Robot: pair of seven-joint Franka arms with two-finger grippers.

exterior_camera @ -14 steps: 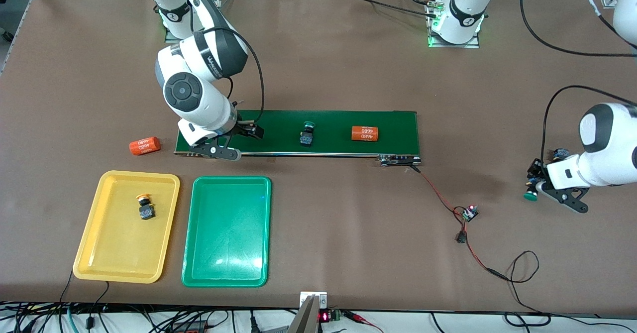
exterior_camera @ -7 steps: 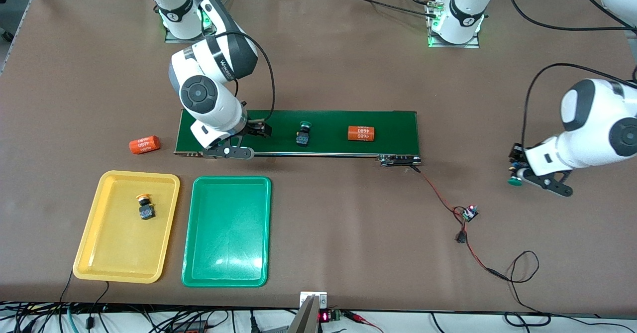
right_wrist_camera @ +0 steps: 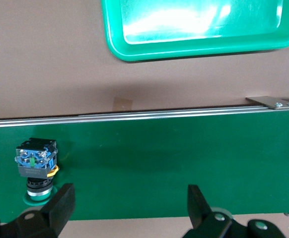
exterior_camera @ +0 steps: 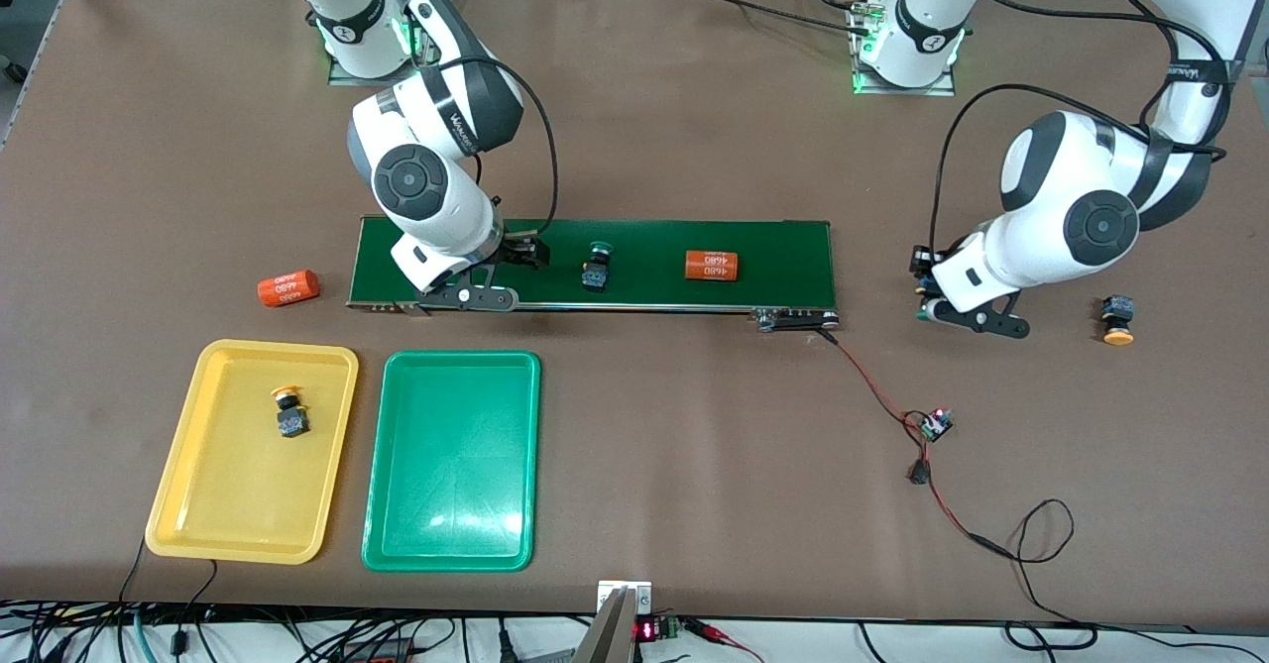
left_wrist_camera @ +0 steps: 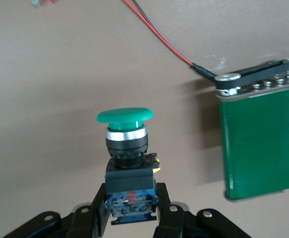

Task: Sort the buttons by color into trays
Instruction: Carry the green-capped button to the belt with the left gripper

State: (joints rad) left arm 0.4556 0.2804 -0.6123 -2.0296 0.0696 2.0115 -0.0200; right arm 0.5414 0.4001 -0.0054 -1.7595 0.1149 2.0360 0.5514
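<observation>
Buttons first: I hold a green button point(left_wrist_camera: 125, 144) by its black body, my left gripper point(left_wrist_camera: 132, 210) clamped on it with the cap pointing away from my wrist, over bare table point(exterior_camera: 694, 465) just off the conveyor belt point(exterior_camera: 654, 265) at the left arm's end. A second green button point(exterior_camera: 596, 268) lies on the belt near its middle, between my right gripper point(exterior_camera: 516, 265) and an orange cylinder point(exterior_camera: 713, 265) printed 4680. My right gripper hangs low over the belt at the right arm's end, fingers spread wide and holding nothing; in the right wrist view that button point(right_wrist_camera: 36, 168) sits just beside one fingertip.

One yellow-orange button point(exterior_camera: 288, 412) lies inside the yellow tray point(exterior_camera: 188, 504), toward its edge nearest the belt. The other yellow-orange button point(exterior_camera: 1118, 320) stands on the table near the edge at the left arm's end, well apart from everything. The green tray point(exterior_camera: 451, 544) sits beside the yellow one, nearer the front camera than the belt, with open table between belt and trays. Another orange cylinder point(exterior_camera: 288, 288) lies on the table just off the belt's end at the right arm's side. A red-and-black wire point(exterior_camera: 882, 395) runs from the belt's corner across the table toward the front edge.
</observation>
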